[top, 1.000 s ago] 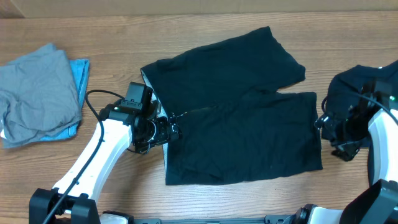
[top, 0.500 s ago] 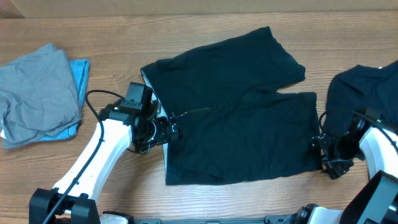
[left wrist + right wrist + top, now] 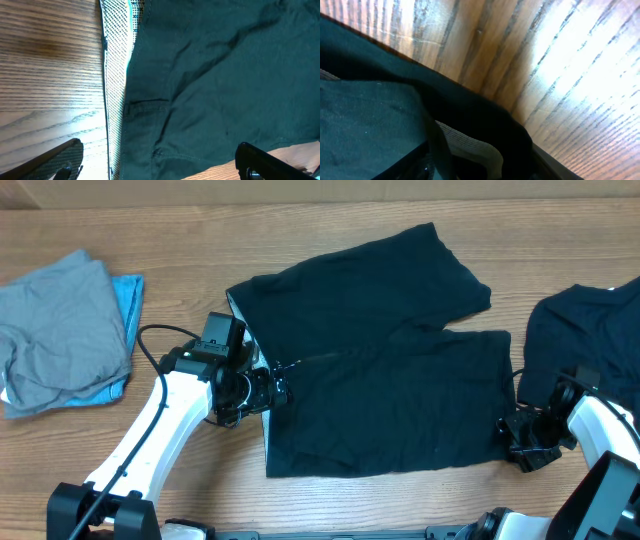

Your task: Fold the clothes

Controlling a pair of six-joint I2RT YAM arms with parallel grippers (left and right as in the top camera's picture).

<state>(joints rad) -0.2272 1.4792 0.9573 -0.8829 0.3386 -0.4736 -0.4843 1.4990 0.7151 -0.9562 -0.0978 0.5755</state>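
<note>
While the left arm has not stirred over the last second, the right end effector (image 3: 512, 442) has travelled from beside the heaped black garment (image 3: 590, 330) at the right edge of the counter (image 3: 330, 220) down to the outer near corner of the black pants (image 3: 380, 350). The pants lie spread flat mid-counter, both legs pointing right, the far leg angled away from the near one. In the right wrist view, dark fabric with a paler turned-up hem (image 3: 470, 145) fills the lower left, right at the tool. The jaws have been narrowing as the arm came down, but whether they have clenched on the hem or are merely touching it, I cannot tell.

The left end effector (image 3: 270, 388) is released, its fingers (image 3: 260, 159) spread wide on either side of the dotted waistband (image 3: 116, 90), hovering there and gripping nothing.

The shift suggests the fold is about to start. One tool is set at the waist and the other is now reaching the leg end, likely to pinch both ends and bring the legs over.

A grey garment (image 3: 60, 320) on a light-blue piece (image 3: 128, 300) sits well apart at the far left.
</note>
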